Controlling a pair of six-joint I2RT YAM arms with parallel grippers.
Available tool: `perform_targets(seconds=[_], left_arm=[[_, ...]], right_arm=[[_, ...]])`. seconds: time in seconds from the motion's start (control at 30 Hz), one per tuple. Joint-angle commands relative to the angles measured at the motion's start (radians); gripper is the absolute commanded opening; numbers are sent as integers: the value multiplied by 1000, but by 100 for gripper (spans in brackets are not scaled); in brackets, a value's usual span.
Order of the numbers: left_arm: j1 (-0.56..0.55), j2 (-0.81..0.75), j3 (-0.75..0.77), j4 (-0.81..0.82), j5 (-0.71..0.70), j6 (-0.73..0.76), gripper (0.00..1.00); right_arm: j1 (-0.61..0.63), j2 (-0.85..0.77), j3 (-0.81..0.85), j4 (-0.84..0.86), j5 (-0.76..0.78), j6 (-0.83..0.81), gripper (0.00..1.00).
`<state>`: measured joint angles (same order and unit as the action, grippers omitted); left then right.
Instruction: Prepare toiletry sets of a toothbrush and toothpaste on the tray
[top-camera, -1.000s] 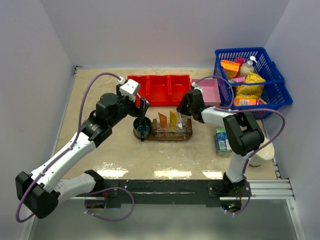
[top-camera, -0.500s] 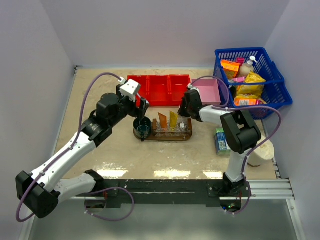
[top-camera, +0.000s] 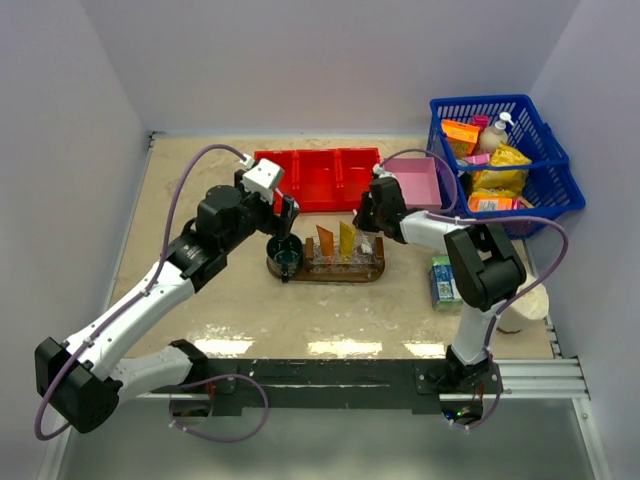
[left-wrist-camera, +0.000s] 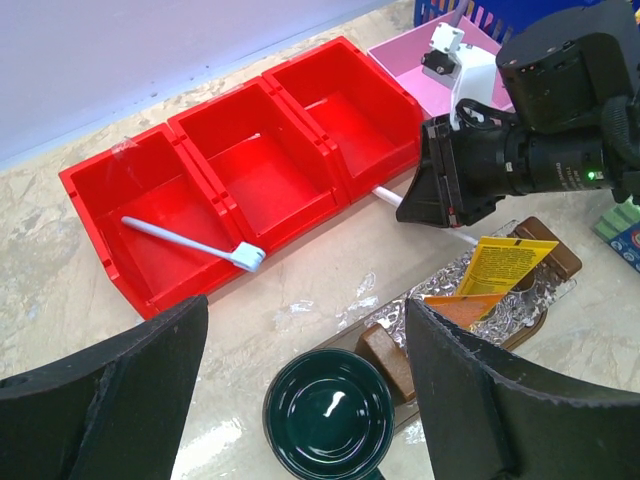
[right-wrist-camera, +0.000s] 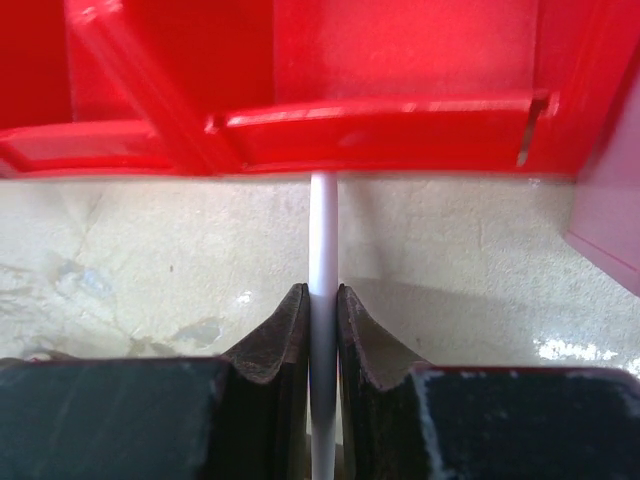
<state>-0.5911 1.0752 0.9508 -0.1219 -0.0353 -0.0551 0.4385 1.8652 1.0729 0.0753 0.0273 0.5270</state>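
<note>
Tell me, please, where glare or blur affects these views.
Top external: sharp, with bright glare patches on the table near the arm bases. Left wrist: its own jaws are dark, soft blurs in the foreground; a small highlight sits in the green cup. Right wrist: the jaws and red bin look soft, the toothbrush nearly blown white.

A red bin and pink box sit near the table's far edge. A blue basket fills its far right corner.
</note>
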Motion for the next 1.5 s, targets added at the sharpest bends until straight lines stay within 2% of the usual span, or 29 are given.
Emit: perform_targets(seconds=[0.0,0.57,1.23,1.47], left_arm=[[1,2,-1,22,-21,28,83],[1,12,-4,24,-28,29,83],[-1,20,-12,31,-31,28,83],[0,25,-14,31,-32,28,83]], right_arm=[[5,-83,-5,99,-24,-4,9],[3,-118,-36,159,-93,-33,5],[3,-216,-166,437,-98,-79,3],[3,-209,-149,477,-76,-125,2]])
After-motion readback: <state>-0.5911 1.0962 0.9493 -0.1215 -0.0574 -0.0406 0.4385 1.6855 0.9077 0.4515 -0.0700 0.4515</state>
